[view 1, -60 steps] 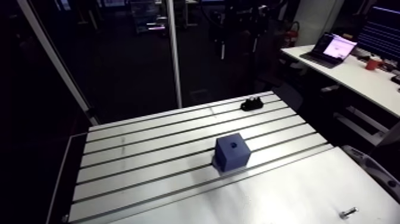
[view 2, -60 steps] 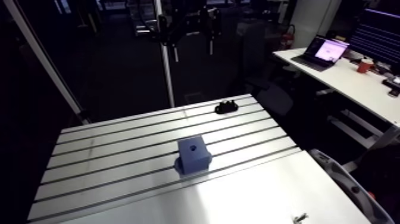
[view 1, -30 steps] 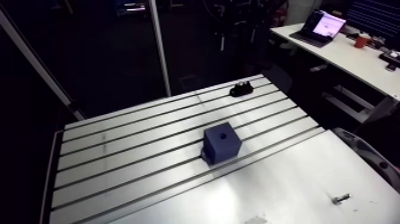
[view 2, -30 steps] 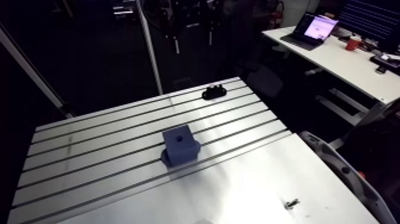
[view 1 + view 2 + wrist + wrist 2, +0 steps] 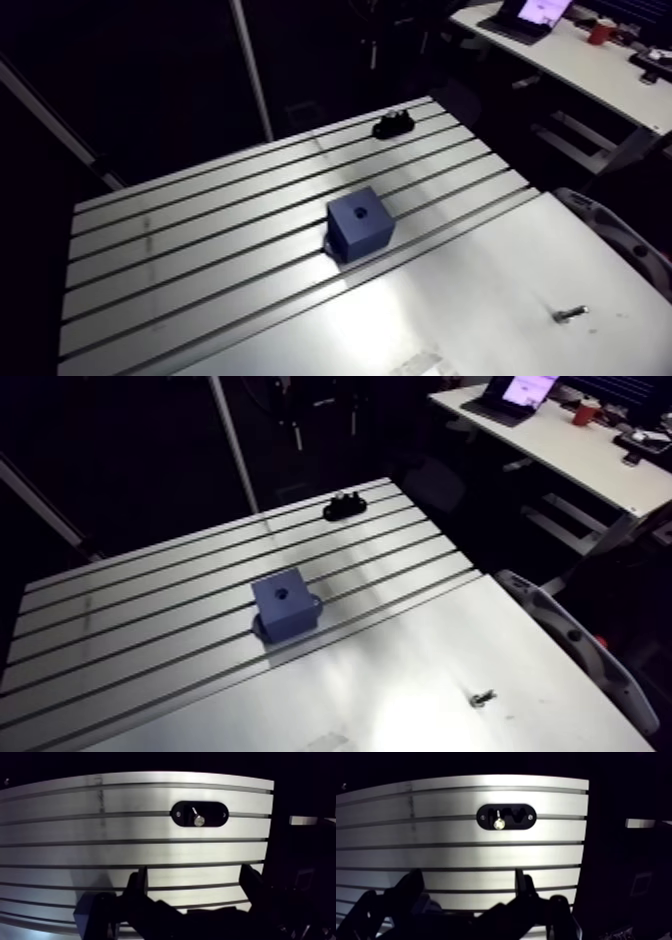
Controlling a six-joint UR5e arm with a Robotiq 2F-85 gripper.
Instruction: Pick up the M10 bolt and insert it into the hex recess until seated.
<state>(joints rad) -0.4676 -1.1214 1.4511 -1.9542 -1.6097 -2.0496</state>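
A small metal bolt lies on its side on the smooth plate at the table's near right in the arm view. The blue block, with a dark recess in its top face, stands mid-table on the slotted aluminium table. The arm view dimly shows my gripper's fingers at the top edge. In the wrist view my gripper is open with nothing between its fingers, above bare slotted table. One corner of the blue block shows beside one finger. The wrist view does not show the bolt.
A black oval fixture with a silver pin sits ahead of the gripper near the table's far edge; it is the black fixture at the far right in the arm view. A pale curved part runs along the table's right side.
The whole arm view has shifted, so the camera moved with the arm. The bolt, block and black fixture keep their places on the table.
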